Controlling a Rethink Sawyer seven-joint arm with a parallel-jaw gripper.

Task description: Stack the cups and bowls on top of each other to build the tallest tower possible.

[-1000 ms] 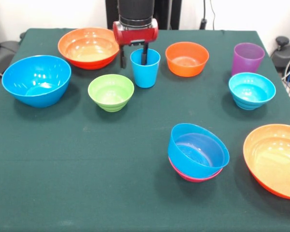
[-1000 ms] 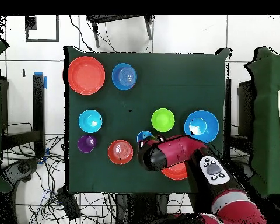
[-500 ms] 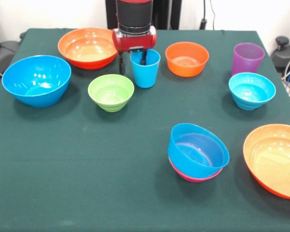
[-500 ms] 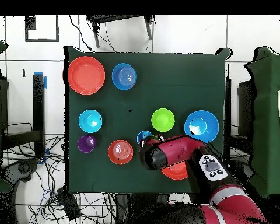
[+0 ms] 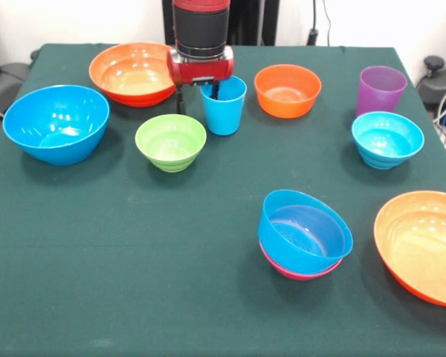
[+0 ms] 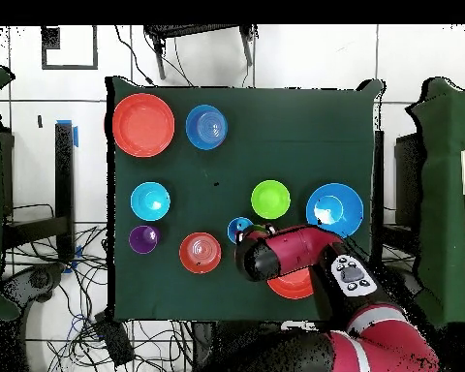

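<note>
My gripper (image 5: 198, 95) is open and straddles the left wall of the light blue cup (image 5: 224, 105), with one finger (image 5: 215, 91) inside it and the other outside. The cup stands upright on the table and also shows in the overhead view (image 6: 237, 228). The purple cup (image 5: 380, 89) stands at the far right. The tower (image 5: 305, 234) is a blue bowl nested in a pink bowl. Loose bowls: green (image 5: 171, 141), small orange (image 5: 288, 90), cyan (image 5: 387, 138), large blue (image 5: 56, 123), and two large orange ones (image 5: 134, 72) (image 5: 424, 245).
The green cloth table (image 5: 134, 260) has its edges near the outer bowls. In the overhead view my arm (image 6: 290, 254) covers part of the large orange bowl (image 6: 294, 287) beside the cup. Cables lie on the floor (image 6: 43, 145) around the table.
My gripper has sunk a little and shifted toward the left of the front view, so the inner finger sits nearer the cup's left wall. The cup and bowls have not moved.
</note>
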